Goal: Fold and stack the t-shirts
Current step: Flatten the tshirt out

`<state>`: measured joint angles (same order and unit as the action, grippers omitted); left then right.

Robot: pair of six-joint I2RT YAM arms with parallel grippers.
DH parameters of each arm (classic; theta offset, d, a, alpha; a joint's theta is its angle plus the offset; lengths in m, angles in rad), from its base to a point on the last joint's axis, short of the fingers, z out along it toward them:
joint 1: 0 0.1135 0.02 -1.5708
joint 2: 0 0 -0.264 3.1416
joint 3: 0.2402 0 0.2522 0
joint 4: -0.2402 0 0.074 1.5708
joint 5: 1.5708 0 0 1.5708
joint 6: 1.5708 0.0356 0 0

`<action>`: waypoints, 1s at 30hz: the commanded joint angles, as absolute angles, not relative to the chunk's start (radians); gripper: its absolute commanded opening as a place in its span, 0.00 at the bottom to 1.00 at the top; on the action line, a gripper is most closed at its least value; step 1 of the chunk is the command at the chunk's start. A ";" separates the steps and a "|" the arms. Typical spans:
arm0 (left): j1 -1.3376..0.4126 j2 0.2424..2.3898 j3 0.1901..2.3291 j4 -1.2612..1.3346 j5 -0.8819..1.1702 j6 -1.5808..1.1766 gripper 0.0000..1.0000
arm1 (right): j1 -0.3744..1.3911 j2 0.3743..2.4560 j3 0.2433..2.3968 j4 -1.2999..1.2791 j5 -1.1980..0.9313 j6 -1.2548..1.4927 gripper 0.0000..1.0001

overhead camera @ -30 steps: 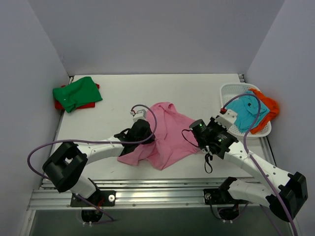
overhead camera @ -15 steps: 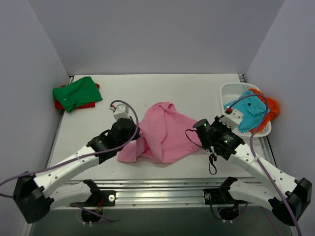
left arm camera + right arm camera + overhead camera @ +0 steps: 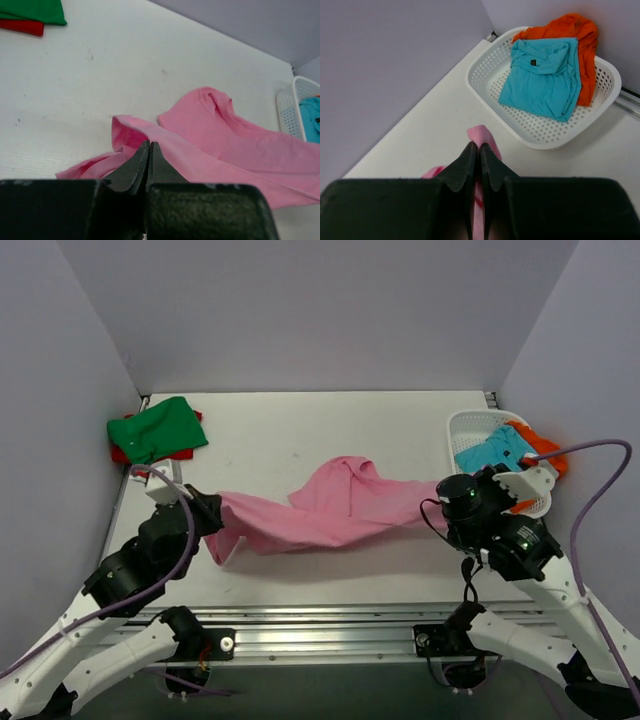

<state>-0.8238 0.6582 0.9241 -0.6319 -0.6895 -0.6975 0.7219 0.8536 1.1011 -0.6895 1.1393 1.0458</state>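
Note:
The pink t-shirt (image 3: 330, 505) is stretched across the table between both arms, its collar bunched in the middle. My left gripper (image 3: 212, 512) is shut on its left end; in the left wrist view (image 3: 149, 145) the jaws pinch the pink t-shirt (image 3: 225, 145). My right gripper (image 3: 445, 512) is shut on its right end; in the right wrist view (image 3: 479, 146) a pink fold (image 3: 484, 136) sticks out past the jaws. A green t-shirt (image 3: 155, 427) lies on a red one (image 3: 178, 453) at the back left. Teal (image 3: 490, 452) and orange (image 3: 543, 452) t-shirts lie in the basket.
The white mesh basket (image 3: 470, 423) stands at the right table edge, close to my right gripper; it also shows in the right wrist view (image 3: 492, 70). Purple cables loop off both arms. Grey walls enclose the table on three sides.
Both arms have pulled apart, the left to the left and the right to the right. The pink t-shirt went from a crumpled heap to a long stretched band.

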 commanded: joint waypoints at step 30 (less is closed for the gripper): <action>-0.833 0.525 1.258 -0.087 -0.603 -0.281 0.02 | 0.701 0.771 1.488 0.296 0.371 0.327 0.00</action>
<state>-0.8360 0.4835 1.2198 -0.1928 -0.5976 -0.3401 0.7109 0.7040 1.4162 0.1604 0.3721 0.3531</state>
